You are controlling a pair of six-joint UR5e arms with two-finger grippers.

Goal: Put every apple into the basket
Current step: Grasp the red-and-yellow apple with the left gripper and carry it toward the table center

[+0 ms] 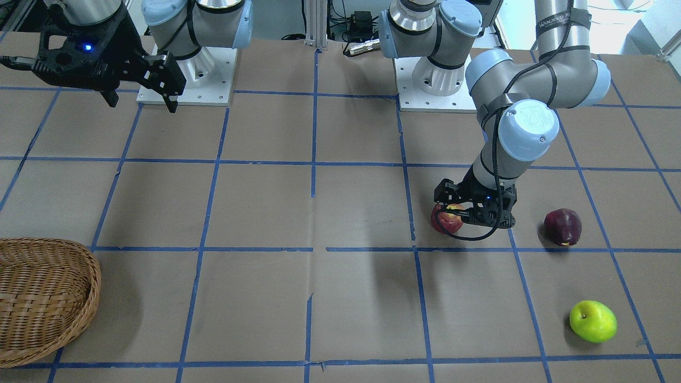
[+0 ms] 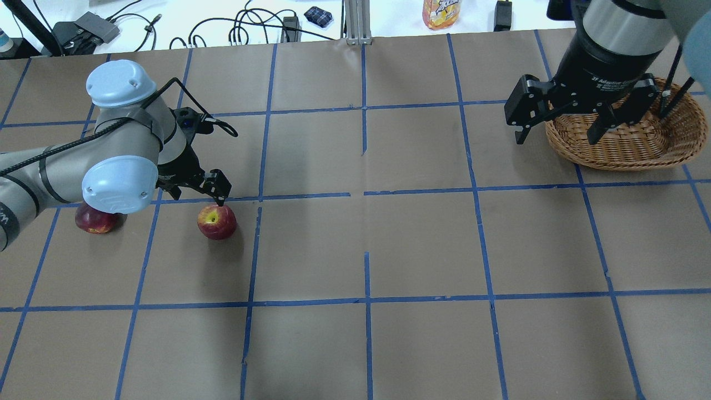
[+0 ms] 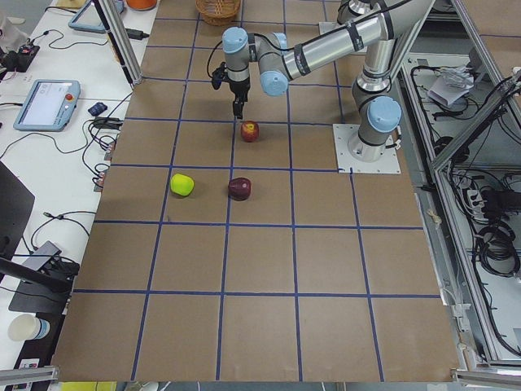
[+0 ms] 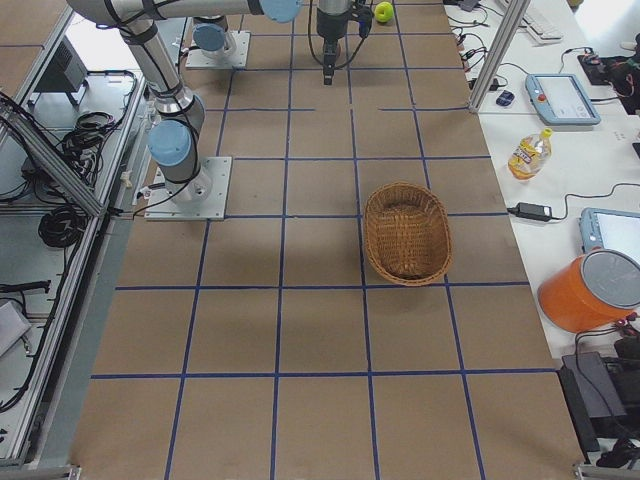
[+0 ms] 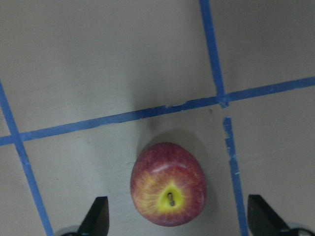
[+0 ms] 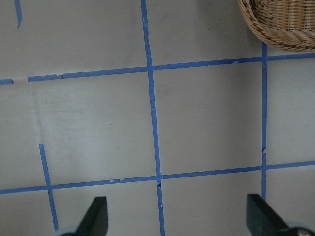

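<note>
Brown taped-grid table carries red apple, maroon apple, green apple, basket.

Both arms are silver-grey tubes with pale blue joint caps, strapped black cables and white bases.

- A robotics lab: two robot arms bolted through metal plates onto a desk papered brown and gridded with blue tape.
- Teach pendants, cables and aluminium framing line its sides.
</note>
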